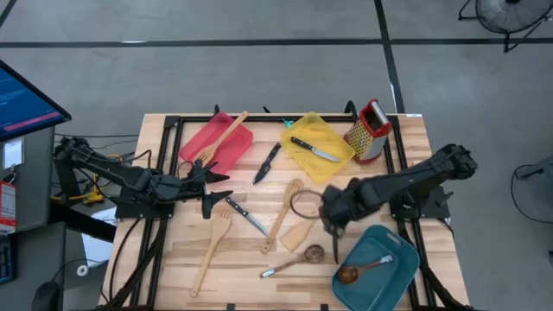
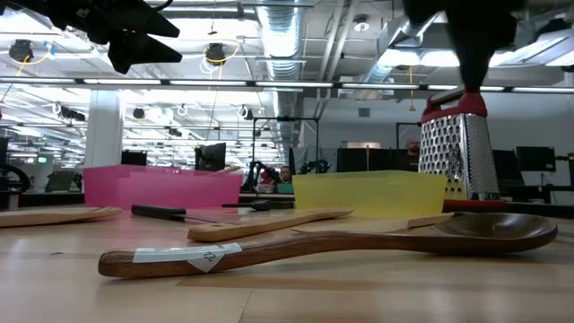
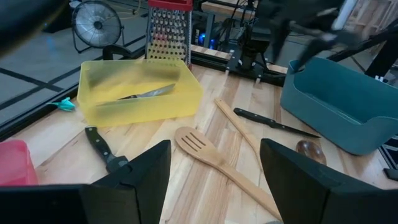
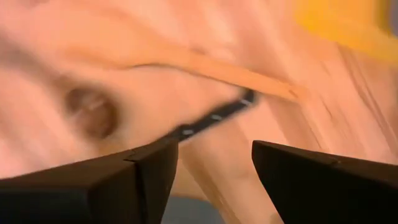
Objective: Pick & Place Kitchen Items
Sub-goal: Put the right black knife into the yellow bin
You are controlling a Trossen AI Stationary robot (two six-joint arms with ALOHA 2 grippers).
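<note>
My left gripper (image 1: 220, 188) is open and empty above the table's left middle, near a black-handled knife (image 1: 246, 214) and a slotted wooden turner (image 1: 212, 246). My right gripper (image 1: 333, 233) is open and empty, hovering over the table between a wooden spatula (image 1: 298, 235) and the teal tray (image 1: 393, 281). A dark-bowled spoon (image 1: 294, 259) and a wooden spoon (image 1: 285, 212) lie flat on the table. Another knife (image 1: 268, 162) lies between the red tray (image 1: 238, 149) and the yellow tray (image 1: 333, 164). A wooden fork rests in the red tray, a knife (image 1: 315, 149) in the yellow tray, and a spoon (image 1: 363, 269) in the teal tray.
A steel box grater with a red top (image 1: 370, 130) stands at the far right beside the yellow tray. Black frame rails (image 1: 164, 130) run along the table's edges. A monitor (image 1: 22, 99) stands off the table's left side.
</note>
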